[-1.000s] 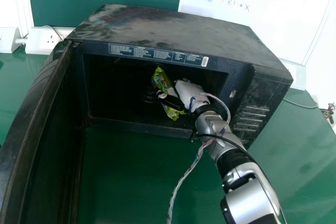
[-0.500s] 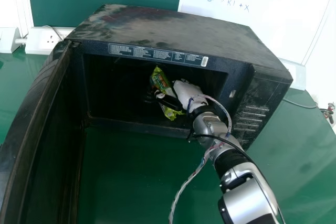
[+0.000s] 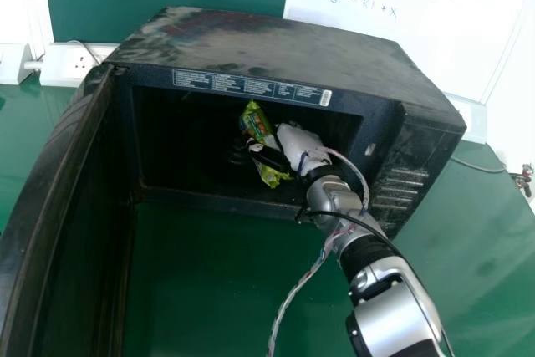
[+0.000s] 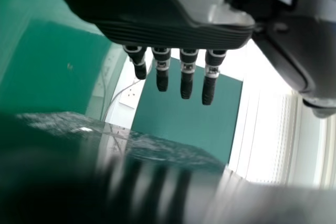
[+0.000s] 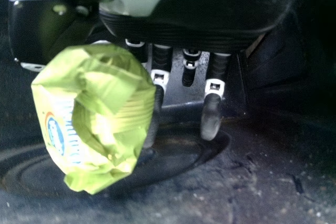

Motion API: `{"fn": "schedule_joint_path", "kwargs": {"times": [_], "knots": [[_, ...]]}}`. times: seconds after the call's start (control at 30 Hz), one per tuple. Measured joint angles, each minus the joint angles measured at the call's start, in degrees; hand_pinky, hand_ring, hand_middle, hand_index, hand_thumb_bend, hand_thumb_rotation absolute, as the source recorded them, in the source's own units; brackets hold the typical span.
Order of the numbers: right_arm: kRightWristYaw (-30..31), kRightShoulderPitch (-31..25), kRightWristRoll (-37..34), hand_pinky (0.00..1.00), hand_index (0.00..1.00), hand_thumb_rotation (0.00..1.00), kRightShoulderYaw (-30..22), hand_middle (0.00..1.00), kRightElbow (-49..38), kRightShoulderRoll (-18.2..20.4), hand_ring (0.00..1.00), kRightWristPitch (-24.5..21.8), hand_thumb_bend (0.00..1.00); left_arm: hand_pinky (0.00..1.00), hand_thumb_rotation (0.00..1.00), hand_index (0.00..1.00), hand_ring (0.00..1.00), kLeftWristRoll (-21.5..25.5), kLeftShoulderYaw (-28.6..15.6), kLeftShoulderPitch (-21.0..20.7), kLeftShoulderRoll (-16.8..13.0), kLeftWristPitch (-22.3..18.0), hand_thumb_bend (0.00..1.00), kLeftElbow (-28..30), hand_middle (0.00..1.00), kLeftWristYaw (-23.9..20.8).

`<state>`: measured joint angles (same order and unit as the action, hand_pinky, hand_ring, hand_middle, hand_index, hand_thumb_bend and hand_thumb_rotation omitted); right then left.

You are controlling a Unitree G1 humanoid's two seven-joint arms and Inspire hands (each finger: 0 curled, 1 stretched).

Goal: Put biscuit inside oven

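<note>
My right hand is inside the oven, with its fingers partly bent around the biscuit, which is in a crinkly green wrapper and sits between my thumb and fingers, tipped to one side. The biscuit is inside the oven too, over the round plate, but I can't tell if it touches the plate, and the oven door is wide open on the left. My left hand, in the left wrist view, is open with its fingers out straight.
</note>
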<state>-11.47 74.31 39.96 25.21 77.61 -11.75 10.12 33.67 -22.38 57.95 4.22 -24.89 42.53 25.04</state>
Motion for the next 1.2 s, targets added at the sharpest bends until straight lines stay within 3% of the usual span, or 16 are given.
{"fn": "schedule_joint_path", "kwargs": {"times": [0.13, 0.3, 0.9, 1.2], "knots": [[-0.3, 0.04, -0.28, 0.71, 0.94, 0.87, -0.08, 0.98, -0.02, -0.01, 0.91, 0.34, 0.86, 0.89, 1.0, 0.85, 0.82, -3.46, -0.02, -0.03, 0.07, -2.64, 0.83, -0.72, 0.84, -1.19], [-0.32, 0.04, -0.44, 0.8, 0.98, 0.94, -0.08, 1.0, -0.02, -0.02, 0.98, 0.9, 0.94, 0.88, 1.0, 0.84, 0.81, -5.81, 0.18, -0.53, -0.05, -6.3, 0.85, -3.35, 0.84, -1.68], [-1.4, 0.02, -0.43, 0.81, 0.98, 0.93, -0.02, 1.0, -0.08, -0.4, 0.98, 2.57, 0.88, 0.88, 1.0, 0.84, 0.84, -6.59, 1.01, -0.7, -0.87, -8.63, 0.91, -4.68, 0.84, -2.81], [-2.75, -1.08, -1.26, 0.8, 0.97, 0.95, -0.52, 1.0, -0.71, -2.77, 0.96, 6.34, 0.86, 0.88, 1.0, 0.83, 0.87, -6.56, 1.13, -0.89, -1.16, -8.62, 0.91, -4.68, 0.84, -3.05]]}}
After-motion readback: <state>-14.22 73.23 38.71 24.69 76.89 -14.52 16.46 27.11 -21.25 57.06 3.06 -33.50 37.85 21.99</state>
